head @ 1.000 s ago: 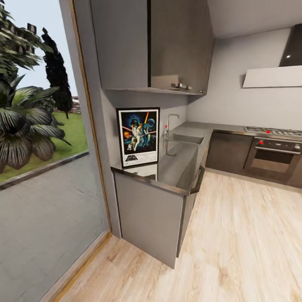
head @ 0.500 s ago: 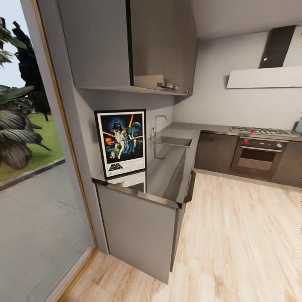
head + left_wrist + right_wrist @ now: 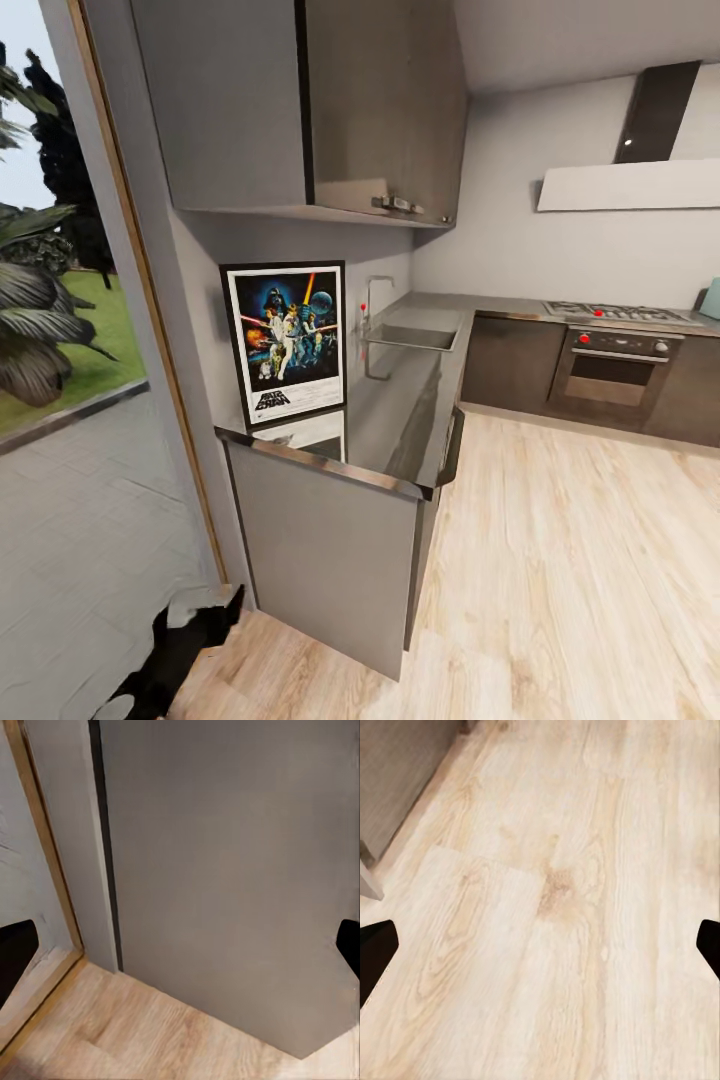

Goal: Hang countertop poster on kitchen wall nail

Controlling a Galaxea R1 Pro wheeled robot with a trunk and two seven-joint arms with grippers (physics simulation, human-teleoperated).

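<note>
Head view has come nearer to the poster (image 3: 287, 342) on the kitchen countertop (image 3: 400, 420) (approach nearly done); both grippers gape wide, holding nothing.

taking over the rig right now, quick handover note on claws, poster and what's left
Left claw: open, empty, facing the grey cabinet end panel.
Right claw: open, empty, over the wood floor.
Poster: upright at the near end of the kitchen countertop, against the wall, untouched.
Done: nothing yet.
Left: grasp the poster, find a wall nail, hang it.
</note>
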